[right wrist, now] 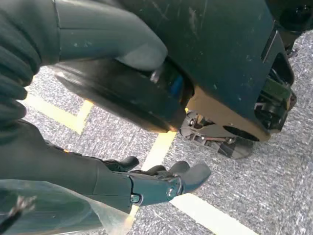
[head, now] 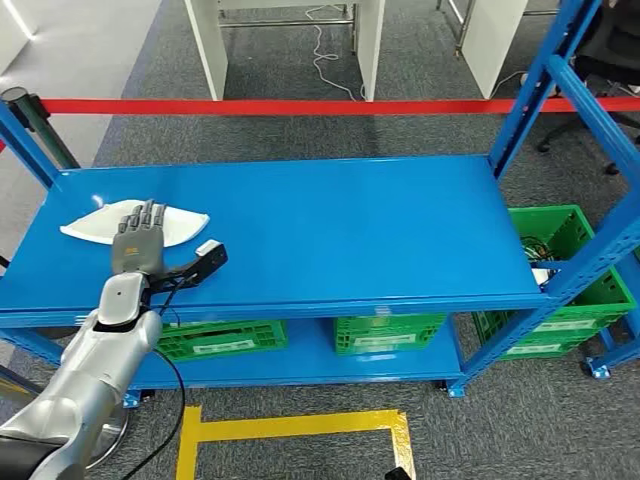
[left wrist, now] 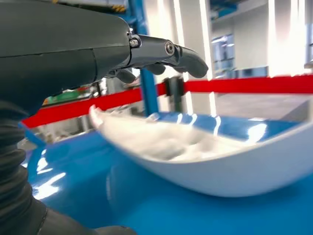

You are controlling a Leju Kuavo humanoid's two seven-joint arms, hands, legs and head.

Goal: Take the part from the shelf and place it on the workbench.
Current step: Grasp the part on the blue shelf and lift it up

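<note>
The part (head: 180, 226) is a flat, shallow white shell lying at the far left of the blue shelf's top board (head: 340, 230). My left hand (head: 140, 238) reaches over the part's middle with its fingers stretched forward and apart, holding nothing. In the left wrist view the dark fingers (left wrist: 177, 54) hover just above the part (left wrist: 221, 166), and the thumb lies low beside its rim. My right hand (right wrist: 147, 183) hangs above the carpet with its fingers loosely extended and nothing in them.
Green crates (head: 389, 330) stand on the lower board, and another one (head: 581, 290) sits past the blue upright (head: 596, 250) at the right. A red barrier tape (head: 302, 106) runs behind the shelf. Yellow floor tape (head: 294, 428) marks the carpet in front.
</note>
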